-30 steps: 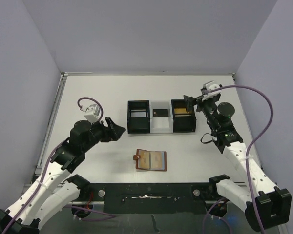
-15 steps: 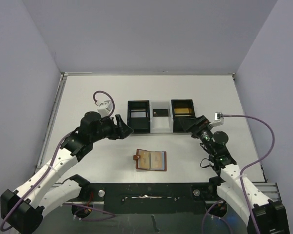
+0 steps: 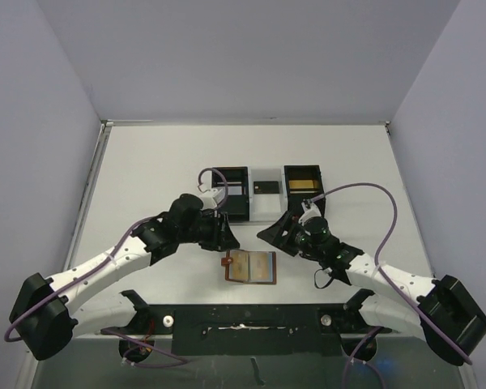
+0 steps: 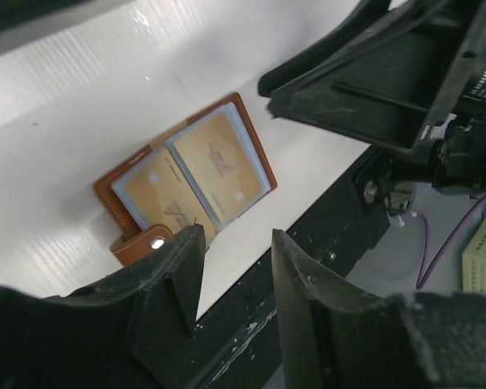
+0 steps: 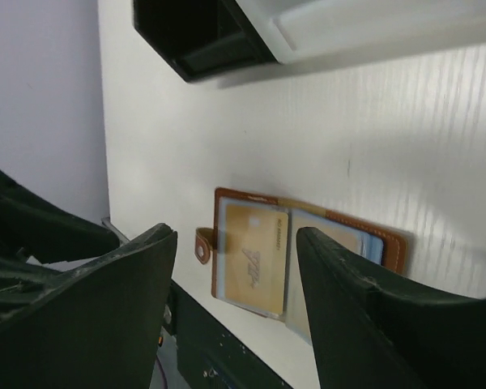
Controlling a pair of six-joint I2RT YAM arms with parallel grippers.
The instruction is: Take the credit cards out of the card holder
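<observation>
The card holder (image 3: 249,267) lies open and flat on the table near the front edge, snap tab to the left. Two gold-tan credit cards (image 3: 262,265) sit in its pockets; they also show in the left wrist view (image 4: 219,158) and in the right wrist view (image 5: 255,259). The holder shows in both wrist views (image 4: 107,191) (image 5: 395,245). My left gripper (image 3: 229,237) is open and empty, just above-left of the holder. My right gripper (image 3: 270,232) is open and empty, just above-right of it. Another gold card (image 3: 302,185) lies in the tray's right compartment.
The black-and-white three-compartment tray (image 3: 267,211) stands behind the holder, with a small black card (image 3: 266,186) in its middle section. The black base plate (image 3: 243,318) runs along the table's front edge. Grey walls enclose the table.
Both arms have swung inward and down from the tray's sides. The left gripper moved right, the right gripper moved left from the tray's right compartment; both now hover over the holder.
</observation>
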